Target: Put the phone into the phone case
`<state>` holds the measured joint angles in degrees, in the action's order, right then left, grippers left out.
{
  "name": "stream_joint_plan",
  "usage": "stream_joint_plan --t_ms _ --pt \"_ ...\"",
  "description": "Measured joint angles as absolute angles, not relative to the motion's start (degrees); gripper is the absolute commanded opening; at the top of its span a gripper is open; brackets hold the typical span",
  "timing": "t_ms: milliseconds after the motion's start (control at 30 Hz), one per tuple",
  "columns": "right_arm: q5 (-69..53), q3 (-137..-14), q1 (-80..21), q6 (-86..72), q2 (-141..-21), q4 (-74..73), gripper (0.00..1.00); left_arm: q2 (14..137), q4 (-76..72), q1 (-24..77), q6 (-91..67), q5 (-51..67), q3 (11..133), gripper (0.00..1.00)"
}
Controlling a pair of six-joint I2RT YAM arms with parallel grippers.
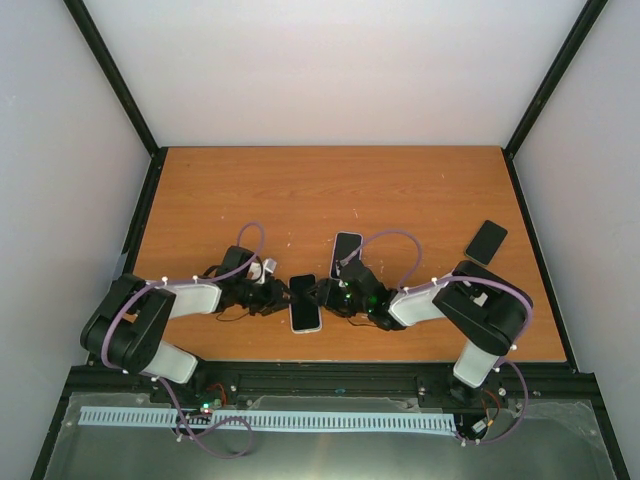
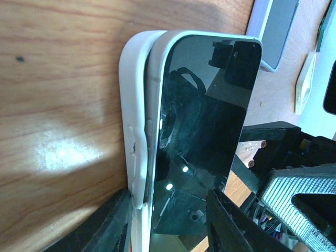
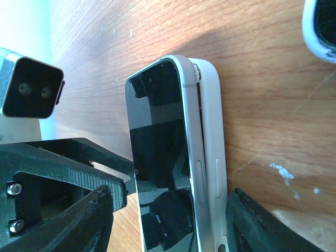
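Observation:
The phone (image 1: 305,303) lies between my two grippers at the near middle of the table. It sits partly in the white phone case (image 2: 135,131). In the left wrist view the dark screen (image 2: 205,121) tilts out of the case along one long edge. My left gripper (image 1: 281,296) is partly open around phone and case: one finger (image 2: 107,223) lies against the case back, the other (image 2: 231,226) on the screen. My right gripper (image 1: 327,294) straddles the phone (image 3: 157,157) and case (image 3: 212,131). One finger (image 3: 257,226) touches the case; the other (image 3: 73,226) stands off the screen.
A second phone in a white case (image 1: 345,253) lies just behind my right gripper, and its corner shows in the right wrist view (image 3: 320,26). A black case or phone (image 1: 486,241) lies at the right of the table (image 1: 300,190). Black frame posts stand at the table's sides.

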<state>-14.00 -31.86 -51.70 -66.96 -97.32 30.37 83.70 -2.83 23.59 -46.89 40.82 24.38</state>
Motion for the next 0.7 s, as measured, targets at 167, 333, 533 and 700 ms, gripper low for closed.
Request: stream_joint_plan --t_ms 167,333,533,700 --pt "-14.11 -32.03 -51.79 -67.09 -97.10 30.20 0.66 83.33 -2.76 23.51 -46.85 41.15 24.53 0.49" --pt "-14.06 -32.10 -51.96 -66.89 -96.95 29.74 0.65 82.04 -1.61 23.49 -46.54 40.18 24.53 0.49" --pt "-14.44 -32.91 -52.10 -66.74 -97.21 28.95 0.66 82.02 -1.50 23.49 -46.13 39.59 24.53 0.42" --pt "-14.74 -34.28 -52.10 -66.70 -97.93 28.12 0.65 82.02 -1.43 23.20 -45.95 38.74 24.47 0.39"
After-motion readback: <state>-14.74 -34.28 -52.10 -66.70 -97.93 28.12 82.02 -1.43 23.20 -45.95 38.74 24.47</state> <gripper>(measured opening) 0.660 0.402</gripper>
